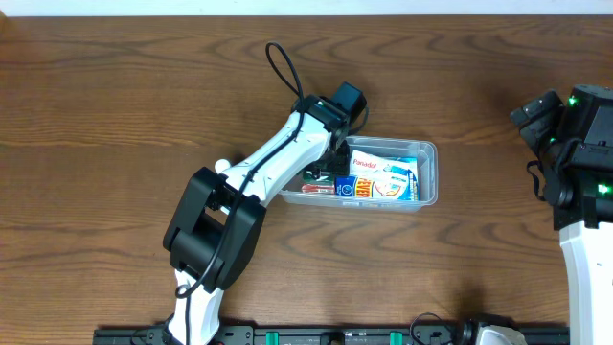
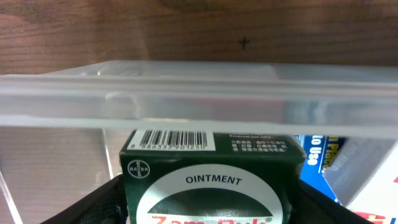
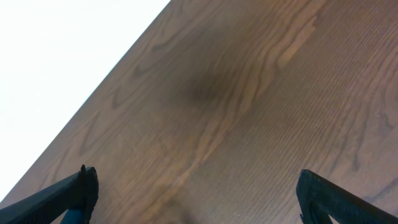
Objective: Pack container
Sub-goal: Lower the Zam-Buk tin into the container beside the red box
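Overhead: brown wood table (image 1: 115,115) bears container (image 1: 433,172); left gripper (image 2: 210,185) straddles ointment box (image 2: 249,158), grip unclear; right gripper (image 3: 198,179) spread wide.

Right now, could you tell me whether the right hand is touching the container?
Apart. The overhead view shows the right hand far off to the right, with bare table between it and the container.

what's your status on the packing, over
Left gripper astride the green ointment box in the container, grip unclear. Right gripper open over the table. Panadol box already inside. Nothing in the way.
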Action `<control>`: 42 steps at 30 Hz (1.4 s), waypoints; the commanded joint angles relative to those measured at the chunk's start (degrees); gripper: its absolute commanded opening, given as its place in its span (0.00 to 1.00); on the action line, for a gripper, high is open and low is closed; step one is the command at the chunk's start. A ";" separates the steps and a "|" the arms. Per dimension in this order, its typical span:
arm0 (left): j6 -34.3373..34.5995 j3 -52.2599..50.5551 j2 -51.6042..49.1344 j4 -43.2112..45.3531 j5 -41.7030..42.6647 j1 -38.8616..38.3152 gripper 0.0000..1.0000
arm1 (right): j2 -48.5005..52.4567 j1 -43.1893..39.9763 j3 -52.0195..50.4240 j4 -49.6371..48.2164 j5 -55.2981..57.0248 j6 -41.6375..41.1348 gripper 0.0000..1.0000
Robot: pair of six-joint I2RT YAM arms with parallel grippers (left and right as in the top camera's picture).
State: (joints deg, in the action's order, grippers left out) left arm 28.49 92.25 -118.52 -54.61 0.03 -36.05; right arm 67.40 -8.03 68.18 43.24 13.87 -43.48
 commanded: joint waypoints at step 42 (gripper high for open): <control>-2.32 1.16 6.47 -1.42 8.55 3.85 0.81 | 0.13 -0.26 0.44 0.04 0.48 -0.81 0.99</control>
State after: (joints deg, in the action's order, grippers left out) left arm 27.07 92.27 -115.15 -55.68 8.27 -32.25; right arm 67.40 -8.03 68.18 43.24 13.87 -43.48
